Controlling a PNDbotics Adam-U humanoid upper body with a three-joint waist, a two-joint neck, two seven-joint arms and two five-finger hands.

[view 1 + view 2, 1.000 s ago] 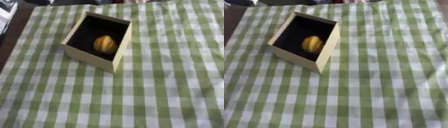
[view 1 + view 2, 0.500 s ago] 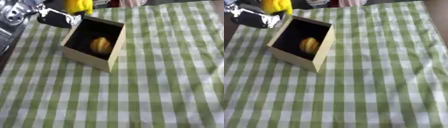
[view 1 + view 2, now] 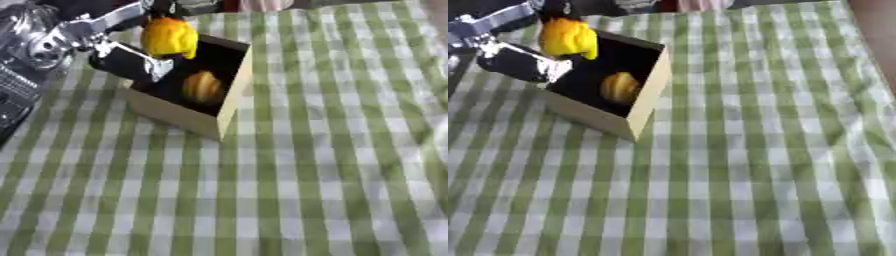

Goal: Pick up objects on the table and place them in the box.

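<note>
An open cardboard box with a dark inside stands on the checked cloth at the upper left. A rounded orange-yellow object lies inside it. My left hand comes in from the upper left and is curled round a bright yellow object. It holds that object over the box's far left rim, just above the opening. The silver and black forearm fills the upper left corner. My right hand shows in neither view.
A green-and-white checked cloth covers the table, with wide room to the right of the box and in front of it. A brown table edge shows at the upper right. Something pinkish lies at the far edge.
My left arm has come in from the upper left with the yellow object and now holds it over the box's rim. The camera has also shifted.
</note>
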